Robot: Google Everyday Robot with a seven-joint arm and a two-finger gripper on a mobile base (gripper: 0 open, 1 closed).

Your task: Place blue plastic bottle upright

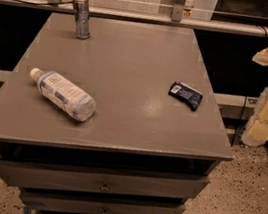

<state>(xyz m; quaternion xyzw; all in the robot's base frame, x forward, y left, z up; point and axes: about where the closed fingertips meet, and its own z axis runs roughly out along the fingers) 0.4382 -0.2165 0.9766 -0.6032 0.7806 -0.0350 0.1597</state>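
Blue plastic bottle [64,94], white-capped; gripper seen

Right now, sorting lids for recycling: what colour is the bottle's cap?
White cap on the blue plastic bottle, camera view. The gripper is in view.

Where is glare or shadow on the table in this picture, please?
Camera view: a pale glare patch on the grey table top, left of the flat dark-blue packet; the lying clear bluish plastic bottle casts a soft shadow toward the front; gripper in view at the right edge.
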